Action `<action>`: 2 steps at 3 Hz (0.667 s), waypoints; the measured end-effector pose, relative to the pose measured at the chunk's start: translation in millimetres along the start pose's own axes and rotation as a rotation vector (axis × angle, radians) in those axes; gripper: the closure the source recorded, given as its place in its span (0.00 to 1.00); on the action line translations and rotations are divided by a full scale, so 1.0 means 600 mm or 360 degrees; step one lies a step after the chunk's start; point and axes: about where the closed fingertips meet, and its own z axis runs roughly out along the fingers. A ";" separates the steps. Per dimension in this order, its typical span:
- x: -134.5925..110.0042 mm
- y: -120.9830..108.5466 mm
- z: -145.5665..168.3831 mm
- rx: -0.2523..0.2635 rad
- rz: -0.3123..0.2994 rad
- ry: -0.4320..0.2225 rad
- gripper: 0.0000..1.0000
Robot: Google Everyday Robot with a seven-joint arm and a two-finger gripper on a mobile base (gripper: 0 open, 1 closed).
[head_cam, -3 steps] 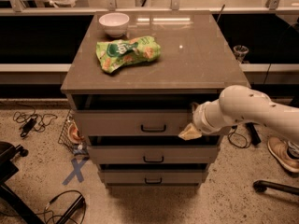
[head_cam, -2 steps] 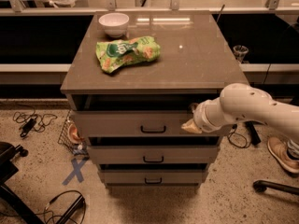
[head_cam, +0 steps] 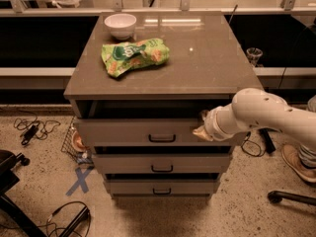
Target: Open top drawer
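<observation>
Whether my jaws stand apart or together I cannot tell; my gripper (head_cam: pixel 200 127) is pressed up at the right end of the top drawer (head_cam: pixel 123 131), and its tip blends into the front panel there. My white arm (head_cam: pixel 261 115) comes in from the right, bent at a rounded joint, and ends at that right-hand end, just below the overhang of the cabinet top (head_cam: pixel 212 58).

The top drawer lies directly to the left of my gripper, its wide grey-beige front running from my tip across to the cabinet's left side. Its small black bar handle (head_cam: pixel 162 138) sits at the middle of the panel, a little lower than my tip and near it, but apart from it. The drawer stands partly pulled out: a dark band of its inside shows between the panel's upper edge and the cabinet top.

Below it the middle drawer (head_cam: pixel 161 163) and the bottom drawer (head_cam: pixel 161 186) each carry a like black handle, both under my gripper and to its left.

On the cabinet top, well behind and to the left of my gripper, a white bowl (head_cam: pixel 121 24) sits near the back edge, with a green snack bag (head_cam: pixel 135 56) lying just in front of it.
</observation>
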 end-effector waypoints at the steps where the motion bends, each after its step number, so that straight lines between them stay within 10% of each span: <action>1: 0.000 0.000 0.000 0.0000 0.0000 0.0000 1.00; 2: -0.001 -0.001 -0.002 0.0000 0.0000 0.0000 1.00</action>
